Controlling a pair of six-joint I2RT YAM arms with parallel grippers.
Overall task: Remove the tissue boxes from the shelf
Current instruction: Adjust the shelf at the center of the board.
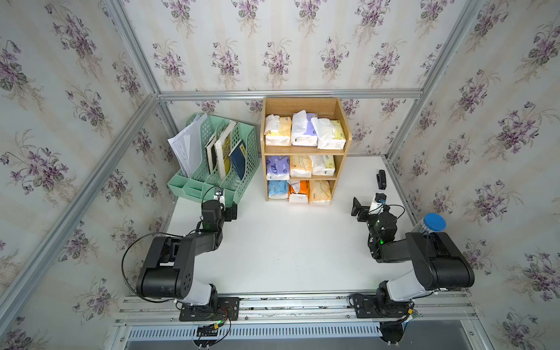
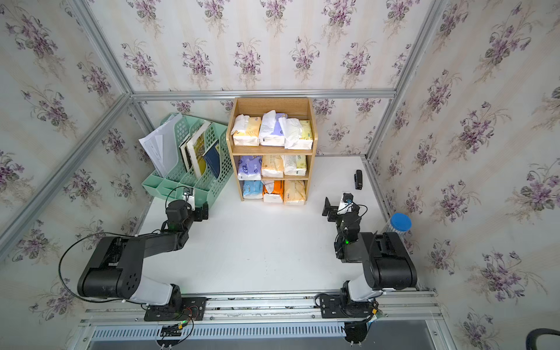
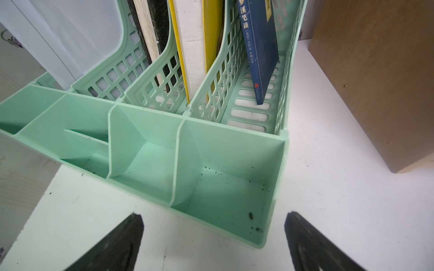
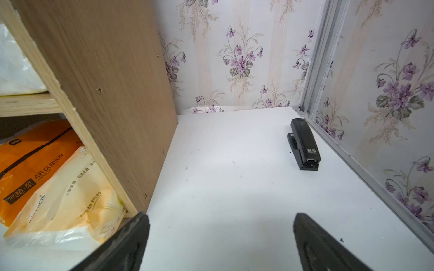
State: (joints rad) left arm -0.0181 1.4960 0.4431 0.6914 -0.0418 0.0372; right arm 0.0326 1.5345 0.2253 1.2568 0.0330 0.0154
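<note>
At the far left, the mint-green file rack [image 1: 248,169] holds papers and books. The left gripper [image 1: 233,211] hovers just in front of the rack's near-right corner with its jaws spread wide and nothing between them. The wrist view shows the left gripper [image 3: 214,214] over the rack's front trays. The shelf [image 1: 306,150] stands just to the right of the rack at the back of the white table [image 1: 288,248]. All nine tissue boxes [image 1: 303,165] sit on it, three per tier, ahead and to the right of the left gripper and apart from it. Further right, the right gripper [image 1: 357,210] also has its jaws wide apart and is empty. It hangs near the shelf's front right corner, with the bottom-tier yellow pack [image 4: 70,201] some way to the left of the nearest fingertip [image 4: 141,225] and not touching it. A black stapler [image 1: 381,179] lies beyond the right gripper, by the right wall.
</note>
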